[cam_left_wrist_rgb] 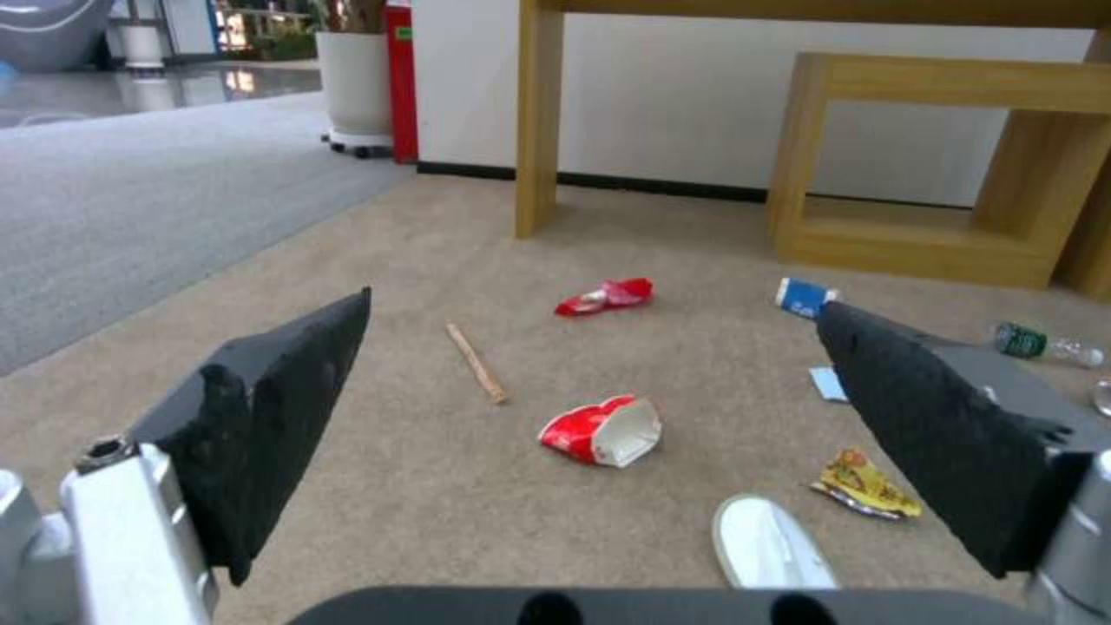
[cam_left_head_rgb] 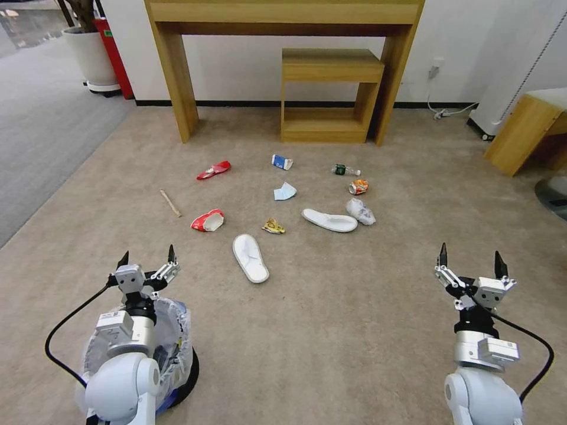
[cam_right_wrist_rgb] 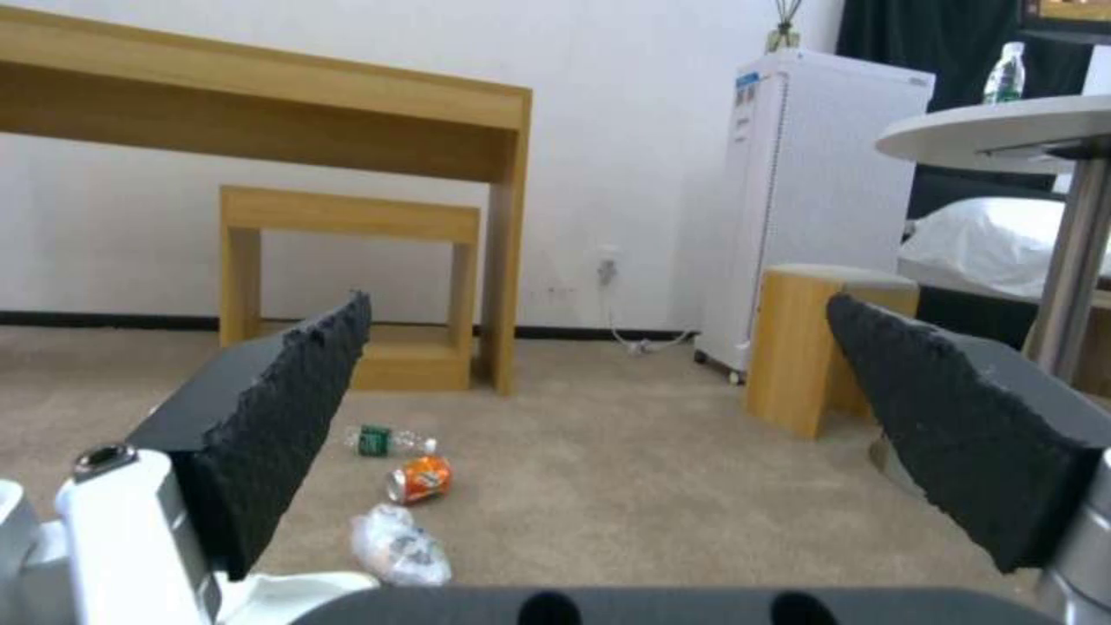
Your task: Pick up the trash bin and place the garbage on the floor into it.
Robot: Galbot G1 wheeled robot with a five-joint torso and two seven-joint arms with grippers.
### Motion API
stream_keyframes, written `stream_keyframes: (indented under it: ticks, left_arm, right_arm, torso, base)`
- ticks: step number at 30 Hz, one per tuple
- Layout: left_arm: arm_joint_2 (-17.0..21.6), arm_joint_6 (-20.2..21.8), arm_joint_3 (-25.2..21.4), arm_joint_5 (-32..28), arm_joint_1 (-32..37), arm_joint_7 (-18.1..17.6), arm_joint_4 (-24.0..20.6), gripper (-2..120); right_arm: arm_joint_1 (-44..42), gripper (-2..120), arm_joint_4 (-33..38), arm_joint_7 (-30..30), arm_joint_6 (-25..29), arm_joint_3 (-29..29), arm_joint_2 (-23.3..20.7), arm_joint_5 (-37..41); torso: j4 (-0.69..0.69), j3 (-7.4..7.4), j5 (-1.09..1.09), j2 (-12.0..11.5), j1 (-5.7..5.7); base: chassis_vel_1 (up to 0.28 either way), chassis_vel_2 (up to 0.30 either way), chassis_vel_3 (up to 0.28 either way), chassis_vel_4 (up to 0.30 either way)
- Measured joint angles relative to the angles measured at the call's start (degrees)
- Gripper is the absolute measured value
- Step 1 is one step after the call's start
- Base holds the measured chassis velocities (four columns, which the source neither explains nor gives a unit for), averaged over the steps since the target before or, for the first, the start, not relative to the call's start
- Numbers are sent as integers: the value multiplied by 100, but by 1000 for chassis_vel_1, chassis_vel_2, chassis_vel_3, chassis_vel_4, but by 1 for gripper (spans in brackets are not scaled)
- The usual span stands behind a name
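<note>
The trash bin [cam_left_head_rgb: 177,339], lined with a crinkled white bag, stands on the floor [cam_left_head_rgb: 366,307] at lower left, under my left arm. My left gripper [cam_left_head_rgb: 147,257] [cam_left_wrist_rgb: 594,304] hangs open above its far rim, holding nothing. At the lower right my right gripper [cam_left_head_rgb: 471,257] [cam_right_wrist_rgb: 599,301] is open too. The garbage lies ahead: two white slippers [cam_left_head_rgb: 250,257] [cam_left_head_rgb: 329,220], two red crushed cups [cam_left_head_rgb: 208,221] [cam_left_head_rgb: 214,170], a stick [cam_left_head_rgb: 170,202], a yellow wrapper [cam_left_head_rgb: 273,226], a blue mask [cam_left_head_rgb: 284,191], a blue-white cup [cam_left_head_rgb: 282,162], a bottle [cam_left_head_rgb: 345,170], an orange can [cam_left_head_rgb: 358,187], a white wad [cam_left_head_rgb: 360,211].
A wooden desk [cam_left_head_rgb: 177,88] with a low shelf unit [cam_left_head_rgb: 331,65] under it stands against the back wall. A wooden block [cam_left_head_rgb: 522,130] and a white appliance [cam_right_wrist_rgb: 811,200] are at the right. Grey carpet [cam_left_head_rgb: 41,136] and a white planter [cam_left_head_rgb: 91,56] lie left.
</note>
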Motion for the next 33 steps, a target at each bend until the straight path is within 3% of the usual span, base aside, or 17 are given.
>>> stream_keyframes:
  ticks: [33]
  left_arm:
    - [0,1,-1,-16,34,-5,-44,100]
  right_arm:
    - [-32,100,-9,-6,58,-1,131,-183]
  torso:
    - [0,0,0,0,0]
  base:
    - [58,54,-56,-59]
